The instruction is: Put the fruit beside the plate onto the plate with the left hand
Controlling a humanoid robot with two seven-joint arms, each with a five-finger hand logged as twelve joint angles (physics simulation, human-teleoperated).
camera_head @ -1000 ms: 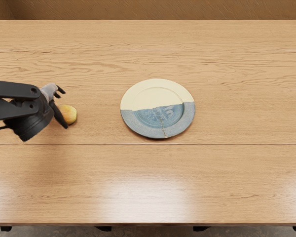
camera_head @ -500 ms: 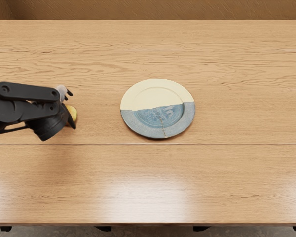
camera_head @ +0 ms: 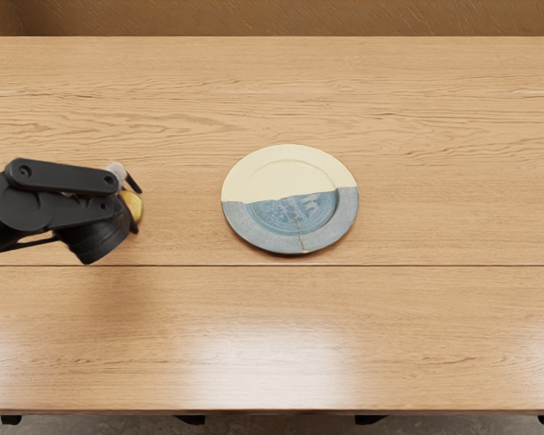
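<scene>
Where the black left arm point(camera_head: 36, 195) reaches in from the picture's left edge, the left robot hand point(camera_head: 118, 210) is closed on the fruit point(camera_head: 135, 207), well to the left of the plate point(camera_head: 290, 198). The bulky dark palm sits on the side of the fruit away from the plate and hides most of it. One dark-tipped finger point(camera_head: 133, 188) curls over the far side of the fruit and another comes round its near side, so only a small yellow patch shows between them, facing the plate. A pale grey knuckle stands out at the top of the robot hand. Whether the fruit rests on the desk point(camera_head: 272, 326) or is lifted just clear of it cannot be told, since the robot hand covers its underside. The fruit is not on the plate: bare wood lies between the two, and it sits roughly level with the plate's middle.

The plate is round and lies flat on the desk, near the middle of the view. Its far half is cream and its near half is blue-grey with a mottled centre, and a thin line runs down through the blue part to the rim. The desk is light wood with long grain running left to right, and a seam crosses it just nearer than the plate.
</scene>
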